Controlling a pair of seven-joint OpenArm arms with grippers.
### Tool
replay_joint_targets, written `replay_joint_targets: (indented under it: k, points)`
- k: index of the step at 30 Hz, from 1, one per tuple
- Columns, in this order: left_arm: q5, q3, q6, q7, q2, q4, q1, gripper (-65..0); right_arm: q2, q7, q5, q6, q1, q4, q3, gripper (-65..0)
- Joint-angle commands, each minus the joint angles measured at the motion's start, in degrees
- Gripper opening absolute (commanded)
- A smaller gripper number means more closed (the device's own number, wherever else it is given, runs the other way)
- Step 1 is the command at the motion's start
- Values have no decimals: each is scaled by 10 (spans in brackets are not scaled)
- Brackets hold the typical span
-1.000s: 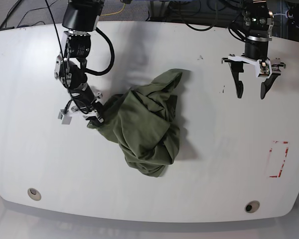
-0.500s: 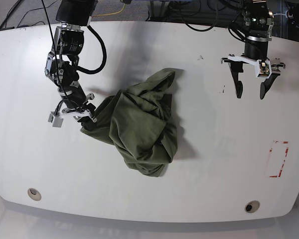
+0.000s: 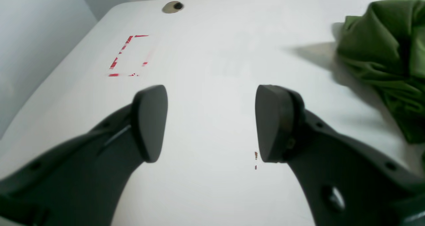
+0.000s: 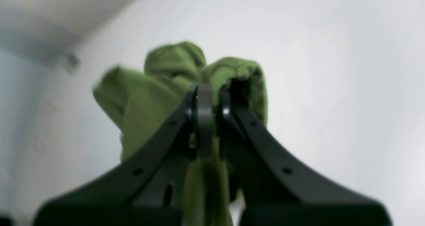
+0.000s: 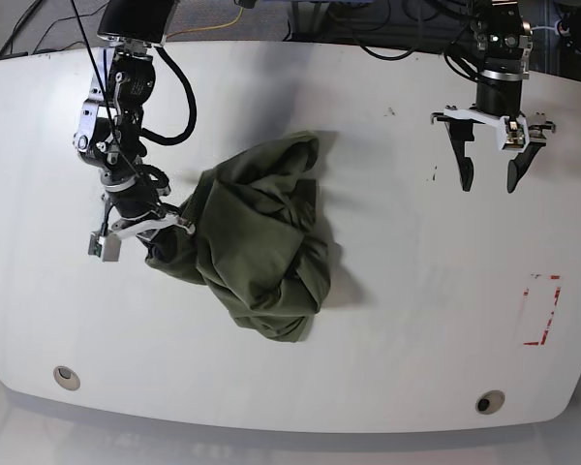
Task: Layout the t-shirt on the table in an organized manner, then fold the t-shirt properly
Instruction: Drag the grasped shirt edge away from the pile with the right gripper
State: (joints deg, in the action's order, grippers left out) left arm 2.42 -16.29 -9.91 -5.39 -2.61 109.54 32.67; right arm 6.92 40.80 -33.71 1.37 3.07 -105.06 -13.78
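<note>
The whole table (image 5: pixel 387 320) is being viewed from overhead. Each wrist camera is being aimed along its own fingers, well above the tabletop. The t-shirt (image 5: pixel 257 242) is being shared by all three views.

**Layout on the bench**

The t-shirt (image 5: pixel 257 237) is bunched in a heap on the bench (image 5: pixel 397 291), left of centre in the base view. Its left edge is met by the right tool (image 5: pixel 167 232). The left tool (image 5: pixel 491 167) is placed well apart, toward the far right. A dashed rectangle mark (image 5: pixel 540 310) lies near the right edge, with grommet holes (image 5: pixel 490 402) along the near edge.
</note>
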Motion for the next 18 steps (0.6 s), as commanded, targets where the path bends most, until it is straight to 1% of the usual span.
replay_joint_targets:
  k: [1, 4, 11, 17, 18]
  points:
    - [2, -2, 1, -15, -4, 9, 1, -257, 13, -20, 23, 7, -7, -41, 10, -650]
    - [2, -2, 1, -15, -4, 9, 0, -257, 16, -19, 62, 7, 0, -64, 23, -650]
    - [2, -2, 1, -15, -4, 9, 0, -257, 42, -20, 142, 7, 0, -96, 46, -650]
    - [2, -2, 1, -15, -4, 9, 0, -257, 57, -22, 174, 8, 0, -99, 47, -650]
    - [2, -2, 1, -15, -4, 9, 0, -257, 65, -22, 181, 8, 0, -102, 47, -650]
